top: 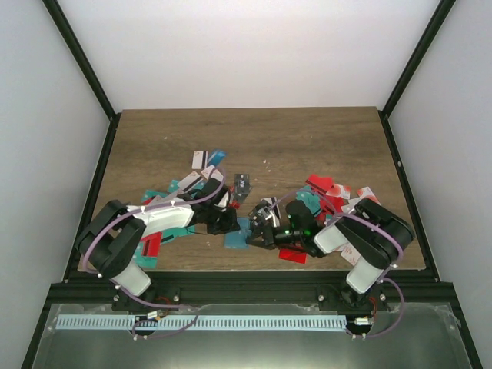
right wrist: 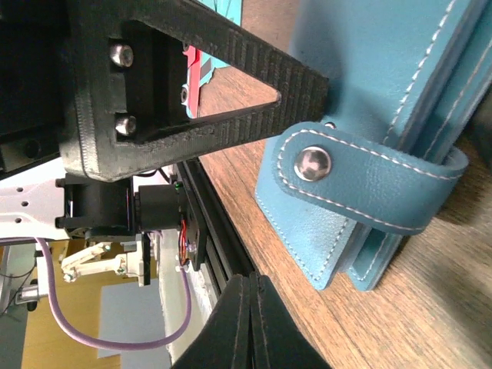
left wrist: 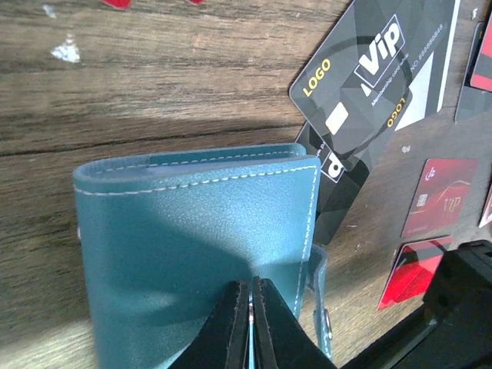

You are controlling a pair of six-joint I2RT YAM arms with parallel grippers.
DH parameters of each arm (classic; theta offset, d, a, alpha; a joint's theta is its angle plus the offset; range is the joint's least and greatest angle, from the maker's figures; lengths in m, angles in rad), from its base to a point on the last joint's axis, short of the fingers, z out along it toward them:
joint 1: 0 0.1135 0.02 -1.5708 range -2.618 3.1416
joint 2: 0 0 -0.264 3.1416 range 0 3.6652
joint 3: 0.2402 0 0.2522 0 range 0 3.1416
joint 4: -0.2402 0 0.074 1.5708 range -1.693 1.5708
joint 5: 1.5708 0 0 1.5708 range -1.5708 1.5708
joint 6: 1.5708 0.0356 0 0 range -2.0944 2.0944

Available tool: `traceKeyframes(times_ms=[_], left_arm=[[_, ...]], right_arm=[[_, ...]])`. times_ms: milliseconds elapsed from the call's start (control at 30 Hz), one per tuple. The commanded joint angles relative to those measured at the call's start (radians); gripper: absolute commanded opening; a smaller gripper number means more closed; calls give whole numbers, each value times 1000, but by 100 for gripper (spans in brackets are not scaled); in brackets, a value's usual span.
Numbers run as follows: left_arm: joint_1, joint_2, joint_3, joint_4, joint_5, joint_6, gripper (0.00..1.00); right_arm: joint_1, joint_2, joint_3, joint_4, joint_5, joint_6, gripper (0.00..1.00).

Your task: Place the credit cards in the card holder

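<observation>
A dark wood-grain counter [top: 307, 138] stands inside a booth of plain white walls [top: 246, 46], with black posts [top: 82, 58] rising at its back corners. A grey metal ledge [top: 269, 346] runs along the near edge. The light is soft and even.

We count one holder [top: 240, 233], two arms [top: 157, 217], and many cards [top: 319, 184] in red, teal, white and black, too heaped for an exact tally; the left wrist view shows at least two black ones [left wrist: 369, 61]
</observation>
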Motion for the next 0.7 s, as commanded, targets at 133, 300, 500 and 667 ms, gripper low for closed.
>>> traceKeyframes(times_ms=[133,300,500,667], left_arm=[[-9,34,-8,37,11,-1,5],[-12,38,-10,39,14,-2,5],[-18,45,-5,43,17,-8,5],[-22,42,-5,44,18,-17,5]], right_arm=[[-6,141,-25,253,-39,135,1],[-4,197,-17,309,-31,159,1],[0,227,-7,346,-31,187,1],[3,258,0,343,-2,195,1]])
